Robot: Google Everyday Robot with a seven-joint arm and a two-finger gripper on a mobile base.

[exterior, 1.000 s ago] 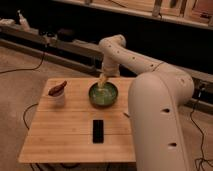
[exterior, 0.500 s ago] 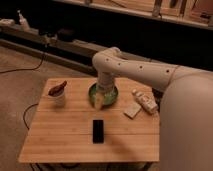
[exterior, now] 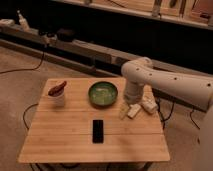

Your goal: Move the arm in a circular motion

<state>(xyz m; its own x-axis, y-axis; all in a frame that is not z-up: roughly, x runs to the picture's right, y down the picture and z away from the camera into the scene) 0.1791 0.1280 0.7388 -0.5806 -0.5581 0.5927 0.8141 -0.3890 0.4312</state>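
Observation:
The arm [exterior: 165,82] is glossy white with small dark dots. It reaches in from the right edge, bends at a bulbous joint [exterior: 137,70] and drops toward the wooden table [exterior: 60,140]. Its small beige gripper [exterior: 124,111] hangs well above the tabletop, just right of the green bowl [exterior: 103,93] and beside a small white block [exterior: 134,111]. Nothing visible is in the gripper.
A small white bottle [exterior: 149,106] lies near the table's right edge. A white cup holding something red [exterior: 57,93] stands at the left, and a black phone [exterior: 98,131] lies near the front centre. Cables and a dark bench run behind the table.
The arm has swung to the right. Its gripper moved from over the green bowl to above the tabletop right of the bowl, and the bowl now shows whole.

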